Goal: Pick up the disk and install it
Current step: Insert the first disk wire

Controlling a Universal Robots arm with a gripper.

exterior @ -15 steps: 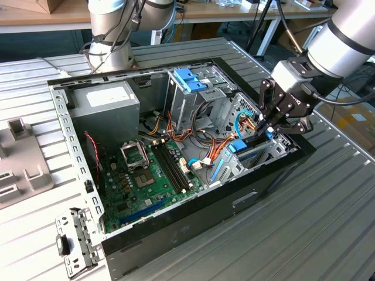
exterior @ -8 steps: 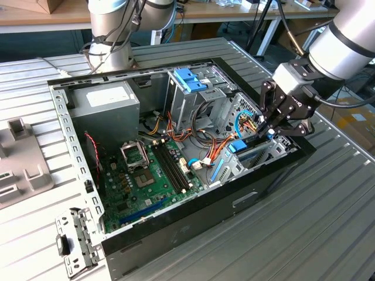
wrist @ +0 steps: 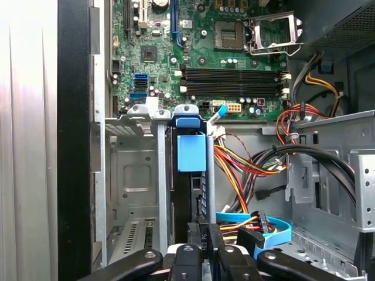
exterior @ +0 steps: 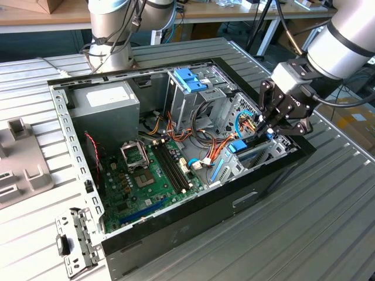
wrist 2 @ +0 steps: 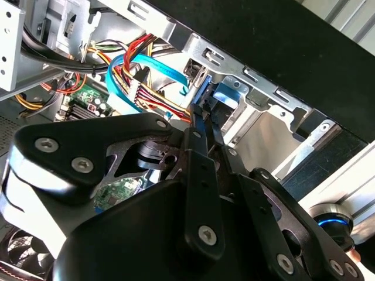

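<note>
While my claw point(exterior: 275, 126) sits clamped on the disk point(wrist: 191, 153), the disk stands on edge in the metal bay point(wrist: 137, 175) beside the motherboard point(wrist: 205, 52). Risk, I judge: cables point(wrist: 246, 161) crowd nearby; a tilted push could jam it.

Bright, even light fills the exterior view, with soft shadows inside the computer case point(exterior: 176, 146). In the first wrist view, glare whitens the desk point(wrist: 26, 117). In the second wrist view, the close end effector point(wrist 2: 202, 126) looks dark and slightly soft.
</note>
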